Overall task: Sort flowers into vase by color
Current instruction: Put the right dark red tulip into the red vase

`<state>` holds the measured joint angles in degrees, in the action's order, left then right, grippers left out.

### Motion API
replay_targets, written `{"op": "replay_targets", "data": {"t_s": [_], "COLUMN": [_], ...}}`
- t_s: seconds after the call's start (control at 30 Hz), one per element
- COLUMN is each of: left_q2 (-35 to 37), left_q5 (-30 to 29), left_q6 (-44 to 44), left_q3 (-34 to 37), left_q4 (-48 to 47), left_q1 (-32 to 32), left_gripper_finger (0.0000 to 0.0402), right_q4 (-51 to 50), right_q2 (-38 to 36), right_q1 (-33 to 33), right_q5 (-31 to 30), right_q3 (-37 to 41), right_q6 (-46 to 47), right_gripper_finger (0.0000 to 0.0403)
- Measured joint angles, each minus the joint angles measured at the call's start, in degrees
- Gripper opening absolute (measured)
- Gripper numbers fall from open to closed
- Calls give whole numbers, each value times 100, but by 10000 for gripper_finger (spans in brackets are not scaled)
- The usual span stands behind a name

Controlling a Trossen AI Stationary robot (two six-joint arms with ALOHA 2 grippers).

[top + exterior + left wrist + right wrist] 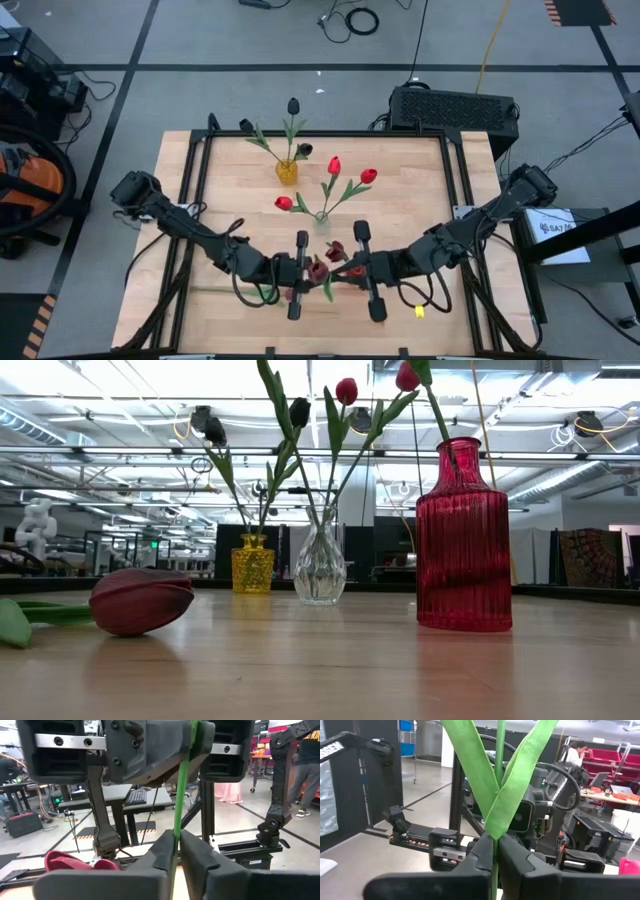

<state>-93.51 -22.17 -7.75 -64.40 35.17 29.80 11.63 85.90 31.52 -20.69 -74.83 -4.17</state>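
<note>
A robotics lab: ceiling strip lights (120,380), floor cables (350,18), workbenches with a keyboard (136,796), red bins (612,756).

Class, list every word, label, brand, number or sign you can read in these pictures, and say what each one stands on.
No text reads clearly in any view.
White sheet beside the table's right edge: dark print, too small to read.
White lettering on the dark arm in the right wrist view: cut off and blurred, unreadable.
The vases and flowers carry no labels.
</note>
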Motion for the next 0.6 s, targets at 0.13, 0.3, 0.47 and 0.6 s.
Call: {"op": "replay_targets", "data": {"t_s": [0.13,0.3,0.47,0.6], "left_q2": [102,257,369,369], "left_q5": [-131,-449,-524,-532], "left_q6": [-3,-6,-8,-7], "left_q3": [0,-4,-4,-4], "left_q4": [9,-255,-708,-923], "left_q1": [131,331,529,623], "left_gripper_finger": [85,141,156,156], "right_q4": [-62,-233,-802,-841], "right_q2": [-119,-566,-1241,-1831], "right_q1": [170,471,801,853], "right_q5": [2,-99,-913,-1388], "right_q3": [0,-2,-2,373], "right_q6": [-82,-223,-445,-399], "right_gripper_finger": [4,3,2,2]}}
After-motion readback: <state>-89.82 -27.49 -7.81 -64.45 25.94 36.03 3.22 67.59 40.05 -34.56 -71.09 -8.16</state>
